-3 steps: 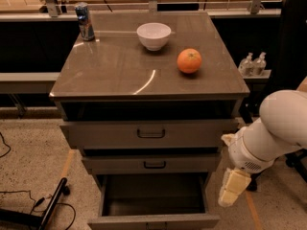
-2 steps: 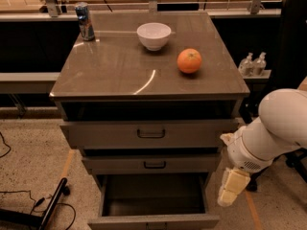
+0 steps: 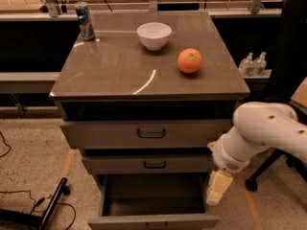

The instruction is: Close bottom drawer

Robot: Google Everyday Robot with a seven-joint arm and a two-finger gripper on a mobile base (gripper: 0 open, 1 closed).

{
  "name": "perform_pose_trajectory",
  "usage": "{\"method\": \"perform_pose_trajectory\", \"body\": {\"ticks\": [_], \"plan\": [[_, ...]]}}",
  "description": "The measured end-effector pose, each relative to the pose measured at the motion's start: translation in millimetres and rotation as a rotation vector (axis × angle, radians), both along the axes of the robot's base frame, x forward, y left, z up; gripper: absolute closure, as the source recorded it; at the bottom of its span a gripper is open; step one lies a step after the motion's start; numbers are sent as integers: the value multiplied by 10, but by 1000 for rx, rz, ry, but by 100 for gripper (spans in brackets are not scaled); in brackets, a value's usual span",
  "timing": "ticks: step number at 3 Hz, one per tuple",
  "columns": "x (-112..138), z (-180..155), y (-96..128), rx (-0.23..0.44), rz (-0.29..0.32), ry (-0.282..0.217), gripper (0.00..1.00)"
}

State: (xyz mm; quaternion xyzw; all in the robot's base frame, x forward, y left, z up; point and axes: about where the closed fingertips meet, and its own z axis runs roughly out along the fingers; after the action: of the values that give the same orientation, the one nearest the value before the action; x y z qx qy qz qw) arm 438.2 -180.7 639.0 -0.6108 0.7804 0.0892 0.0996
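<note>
The bottom drawer (image 3: 152, 219) of the grey-beige cabinet is pulled far out, its deep box open to view and empty, its low front panel at the frame's bottom edge. The middle drawer (image 3: 154, 164) and the top drawer (image 3: 151, 133) above it stand pulled out a little. My gripper (image 3: 218, 188) hangs at the end of the white arm (image 3: 261, 133), just outside the open drawer's right side, level with its box. Its cream fingers point down.
On the cabinet top (image 3: 120, 71) stand a white bowl (image 3: 154, 35), an orange (image 3: 189, 61) and a drink can (image 3: 85, 21). Two small bottles (image 3: 253, 63) sit on a ledge to the right. A dark chair stands at the right, cables and a black bar on the floor at left.
My arm has shifted slightly lower and to the left beside the open drawer. The drawers and the things on top have not moved.
</note>
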Motion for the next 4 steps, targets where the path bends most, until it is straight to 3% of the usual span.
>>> {"method": "perform_pose_trajectory", "body": {"ticks": [1,2,3,4], "plan": [[77,-895,-82,29,-13,51,0],[-2,-1200,-27,56,-18,96,0],[-3,-1199,-27,56,-18,97,0],[26,-1478,21,62,5,129,0]]}}
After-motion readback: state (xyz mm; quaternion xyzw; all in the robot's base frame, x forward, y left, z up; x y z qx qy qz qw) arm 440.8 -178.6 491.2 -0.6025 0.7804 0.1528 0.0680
